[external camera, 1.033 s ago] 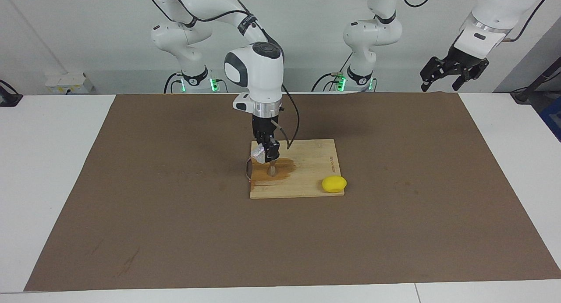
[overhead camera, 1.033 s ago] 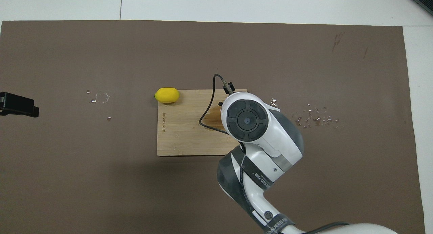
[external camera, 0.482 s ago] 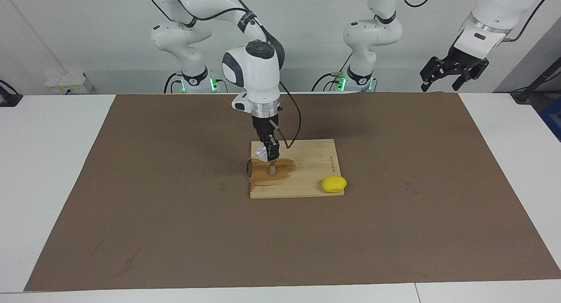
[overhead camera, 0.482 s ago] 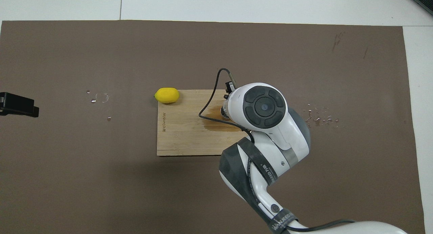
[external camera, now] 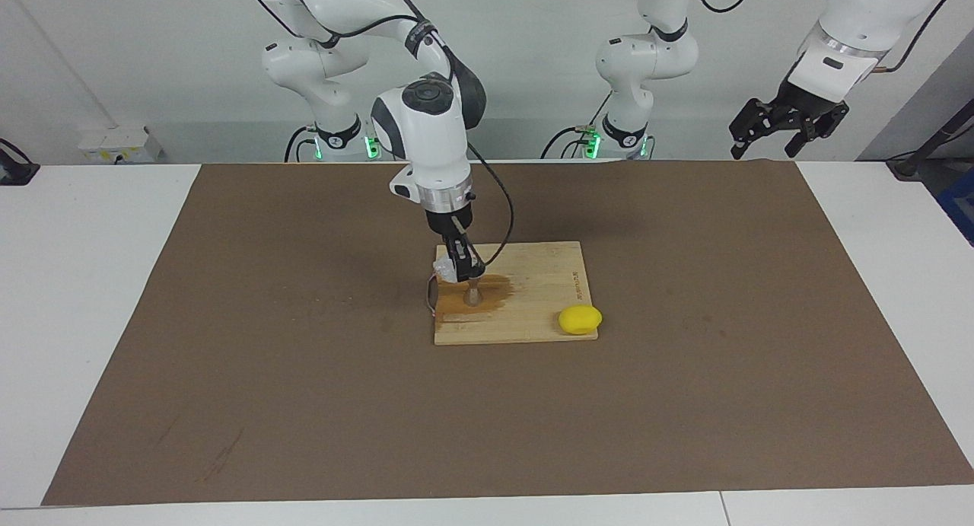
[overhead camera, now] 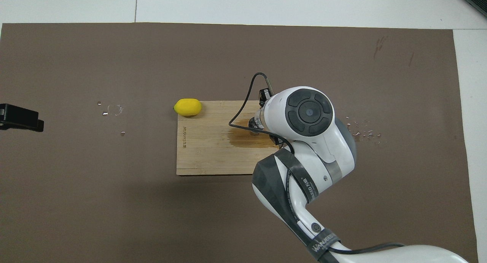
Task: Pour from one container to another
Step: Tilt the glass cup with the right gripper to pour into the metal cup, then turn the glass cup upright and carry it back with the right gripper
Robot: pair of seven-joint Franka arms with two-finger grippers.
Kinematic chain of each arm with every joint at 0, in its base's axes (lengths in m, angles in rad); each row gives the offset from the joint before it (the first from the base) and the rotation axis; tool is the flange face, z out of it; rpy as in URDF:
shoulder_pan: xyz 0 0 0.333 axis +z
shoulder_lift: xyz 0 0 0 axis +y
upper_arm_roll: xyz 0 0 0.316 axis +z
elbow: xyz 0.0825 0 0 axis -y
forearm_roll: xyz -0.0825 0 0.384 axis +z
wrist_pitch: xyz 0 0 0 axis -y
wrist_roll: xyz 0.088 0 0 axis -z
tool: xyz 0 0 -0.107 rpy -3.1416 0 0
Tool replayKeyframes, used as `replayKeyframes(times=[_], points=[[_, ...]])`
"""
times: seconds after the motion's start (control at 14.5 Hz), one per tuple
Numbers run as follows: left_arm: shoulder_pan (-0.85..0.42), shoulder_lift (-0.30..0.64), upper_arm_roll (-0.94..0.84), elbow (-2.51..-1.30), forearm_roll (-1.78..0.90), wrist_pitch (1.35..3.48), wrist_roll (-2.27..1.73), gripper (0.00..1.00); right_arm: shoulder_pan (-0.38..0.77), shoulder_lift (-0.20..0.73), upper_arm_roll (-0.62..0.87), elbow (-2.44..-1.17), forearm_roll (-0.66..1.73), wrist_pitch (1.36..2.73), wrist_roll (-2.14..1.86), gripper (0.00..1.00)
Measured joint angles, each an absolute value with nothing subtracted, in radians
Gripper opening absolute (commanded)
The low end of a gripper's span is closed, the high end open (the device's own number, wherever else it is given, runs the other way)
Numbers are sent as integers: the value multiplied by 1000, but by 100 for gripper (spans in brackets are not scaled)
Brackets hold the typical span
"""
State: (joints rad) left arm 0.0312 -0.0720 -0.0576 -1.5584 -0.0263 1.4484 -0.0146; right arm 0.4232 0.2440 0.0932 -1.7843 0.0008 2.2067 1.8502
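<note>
The silvery jigger [external camera: 472, 294] stands upright on a wet patch of the wooden board [external camera: 540, 282], and part of it shows beside the arm in the overhead view [overhead camera: 253, 125]. My right gripper [external camera: 459, 270] hangs just above it, shut on the small clear cup [external camera: 444, 269], which is tilted beside the jigger's rim. From overhead the right arm's wrist partly hides the cup and the gripper. My left gripper [external camera: 765, 147] waits open and high over the mat's edge at the left arm's end, holding nothing; its tip shows in the overhead view [overhead camera: 19, 117].
A yellow lemon [external camera: 580, 319] lies at the board's corner farthest from the robots, toward the left arm's end. Water drops [overhead camera: 359, 129] dot the brown mat toward the right arm's end, and a few more [overhead camera: 110, 110] toward the left arm's end.
The right arm's wrist has leaned over toward the right arm's end of the table, turning the gripper and cup above the jigger. This uncovered part of the jigger from overhead. The left arm has not moved.
</note>
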Motion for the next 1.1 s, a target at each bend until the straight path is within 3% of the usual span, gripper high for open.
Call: replayKeyframes(times=[0.62, 1.1], points=[[31, -72, -58, -1558, -26, 1448, -15, 100, 239, 243, 91, -1860, 324, 2211, 1714, 0], [31, -72, -58, -1558, -26, 1448, -15, 100, 27, 202, 87, -2071, 786, 2252, 1270, 0]])
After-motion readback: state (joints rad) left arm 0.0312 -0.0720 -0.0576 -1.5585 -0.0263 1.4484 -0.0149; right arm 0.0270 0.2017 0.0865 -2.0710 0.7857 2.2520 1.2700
